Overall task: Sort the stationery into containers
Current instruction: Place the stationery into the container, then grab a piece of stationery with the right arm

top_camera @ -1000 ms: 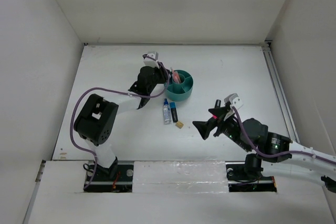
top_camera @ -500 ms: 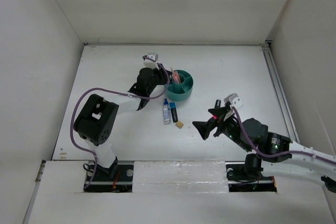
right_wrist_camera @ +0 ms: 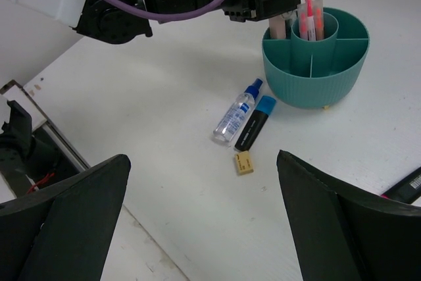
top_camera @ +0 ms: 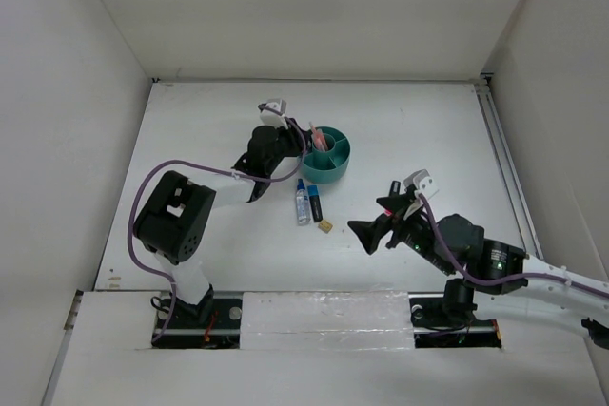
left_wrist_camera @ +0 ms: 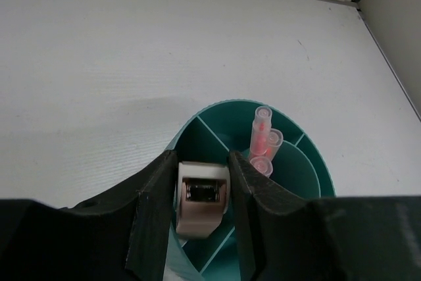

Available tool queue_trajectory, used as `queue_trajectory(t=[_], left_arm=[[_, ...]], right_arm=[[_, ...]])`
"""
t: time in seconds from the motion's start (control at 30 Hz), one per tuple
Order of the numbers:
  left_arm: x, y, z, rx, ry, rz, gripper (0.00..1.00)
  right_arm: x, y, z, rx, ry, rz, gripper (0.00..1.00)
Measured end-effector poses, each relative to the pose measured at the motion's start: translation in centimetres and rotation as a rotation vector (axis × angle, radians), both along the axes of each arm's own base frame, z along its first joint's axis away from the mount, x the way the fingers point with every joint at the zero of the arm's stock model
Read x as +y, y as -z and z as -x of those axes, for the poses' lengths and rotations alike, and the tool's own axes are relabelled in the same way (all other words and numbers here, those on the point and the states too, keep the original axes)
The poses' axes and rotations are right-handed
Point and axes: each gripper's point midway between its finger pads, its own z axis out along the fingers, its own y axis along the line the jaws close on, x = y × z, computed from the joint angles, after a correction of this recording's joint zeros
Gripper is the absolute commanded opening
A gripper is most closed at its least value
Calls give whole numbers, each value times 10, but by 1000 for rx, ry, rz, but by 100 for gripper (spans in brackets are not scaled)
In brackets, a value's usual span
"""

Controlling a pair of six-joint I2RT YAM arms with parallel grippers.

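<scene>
The teal organizer (top_camera: pixel 335 166) stands at mid-table, with pink pens (left_wrist_camera: pixel 262 139) upright in its central cup. My left gripper (left_wrist_camera: pixel 200 159) is opening to release a small pinkish-white item (left_wrist_camera: pixel 201 202) over a ring compartment on the organizer's (left_wrist_camera: pixel 309 156) left side. A clear blue-capped bottle (top_camera: pixel 302 203), a dark marker with a blue cap (top_camera: pixel 315 204) and a tan block (top_camera: pixel 325 226) lie on the table just in front of the organizer. My right gripper (top_camera: pixel 366 233) is open and empty, hovering to the right of the tan block (right_wrist_camera: pixel 243 162).
White walls enclose the table on the left, back and right. A metal rail (top_camera: pixel 504 159) runs along the right side. A black item (right_wrist_camera: pixel 404 185) lies at the right edge of the right wrist view.
Almost nothing. The left gripper stays at the organizer with the item in it, and the right gripper has shifted very slightly.
</scene>
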Motion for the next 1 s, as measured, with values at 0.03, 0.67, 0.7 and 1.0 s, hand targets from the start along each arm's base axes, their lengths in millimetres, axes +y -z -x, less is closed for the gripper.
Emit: queue_trajectory(t=[0.03, 0.67, 0.7, 1.0], left_arm=[[0, 1, 1, 1, 0, 0, 33], [16, -28, 1, -37, -81, 29, 100], [19, -29, 1, -32, -100, 23, 100], [63, -47, 17, 19, -293, 13, 100]], right_arm=[[0, 1, 0, 1, 0, 3, 99], [8, 12, -3, 10, -2, 54, 99], [10, 16, -4, 15, -3, 69, 99], [41, 65, -7, 87, -46, 227, 99]])
